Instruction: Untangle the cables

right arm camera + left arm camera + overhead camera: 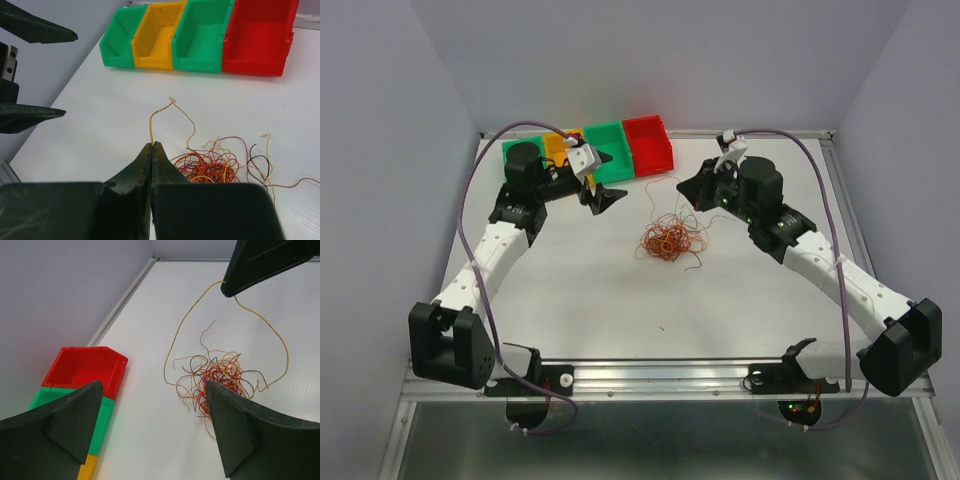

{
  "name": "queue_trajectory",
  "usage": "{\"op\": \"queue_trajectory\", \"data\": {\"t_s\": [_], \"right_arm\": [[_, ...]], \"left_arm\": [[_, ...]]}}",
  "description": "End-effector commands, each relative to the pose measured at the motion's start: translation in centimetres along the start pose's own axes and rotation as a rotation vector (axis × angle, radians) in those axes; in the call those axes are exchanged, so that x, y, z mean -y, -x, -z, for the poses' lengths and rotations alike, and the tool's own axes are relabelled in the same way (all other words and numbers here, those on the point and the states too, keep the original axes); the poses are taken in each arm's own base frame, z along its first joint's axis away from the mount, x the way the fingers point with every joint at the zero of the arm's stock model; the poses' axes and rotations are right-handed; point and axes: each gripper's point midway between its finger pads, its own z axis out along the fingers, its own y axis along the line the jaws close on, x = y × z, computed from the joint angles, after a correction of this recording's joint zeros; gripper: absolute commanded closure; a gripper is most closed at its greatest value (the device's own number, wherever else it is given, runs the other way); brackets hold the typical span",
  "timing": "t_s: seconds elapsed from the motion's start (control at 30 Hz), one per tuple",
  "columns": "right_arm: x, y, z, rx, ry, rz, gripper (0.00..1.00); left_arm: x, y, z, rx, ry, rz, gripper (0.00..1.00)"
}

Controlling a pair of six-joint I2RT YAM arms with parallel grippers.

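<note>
The cables lie as a fist-sized tangle (667,240) of red, orange, yellow and dark wires on the white table, also seen in the left wrist view (217,377) and the right wrist view (210,165). My right gripper (152,145) is shut on one yellow wire (151,125) and holds it partway along, raised above the tangle. In the top view it (692,190) sits just right of and behind the tangle. The yellow wire (177,335) loops down from it into the tangle. My left gripper (154,386) is open and empty, to the left of the tangle (608,180).
A row of bins stands at the back left: green (523,152), yellow (558,146), green (607,150), red (650,146). They also show in the right wrist view, red bin (260,37) rightmost. Thick lilac cables (470,215) run along both arms.
</note>
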Motion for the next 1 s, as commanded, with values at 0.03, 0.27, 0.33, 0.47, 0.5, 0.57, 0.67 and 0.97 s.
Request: {"op": "queue_trajectory", "data": {"t_s": [0.03,0.27,0.33,0.47,0.5,0.57,0.67,0.97], "right_arm": [[-2.6,2.8,1.0,0.042,0.084,0.03,1.0],[-2.6,2.4,1.4,0.038,0.084,0.036,1.0],[-2.6,2.4,1.5,0.039,0.088,0.035,1.0],[-2.6,2.3,1.5,0.035,0.09,0.037,1.0],[-2.7,2.3,1.5,0.036,0.092,0.035,0.99],[-2.7,2.2,1.5,0.033,0.095,0.036,0.99],[-2.7,2.0,1.4,0.027,0.097,0.035,0.99],[2.0,-0.4,0.8,0.072,-0.109,-0.022,0.14]], "left_arm": [[1.4,1.5,-2.0,0.053,-0.083,-0.002,0.04],[0.8,-2.2,-6.6,-0.014,-0.072,0.034,0.07],[0.1,-3.2,-7.9,-0.03,-0.068,0.036,0.11],[-1.4,-4.7,-9.7,-0.061,-0.054,0.057,0.33],[-1.6,-5.0,-10.0,-0.067,-0.051,0.06,0.39],[-1.9,-5.3,-10.7,-0.069,-0.054,0.068,0.5],[-1.8,-4.8,-11.0,-0.058,-0.071,0.072,0.89],[-4.5,4.8,-5.3,0.001,0.146,0.013,1.0]]}}
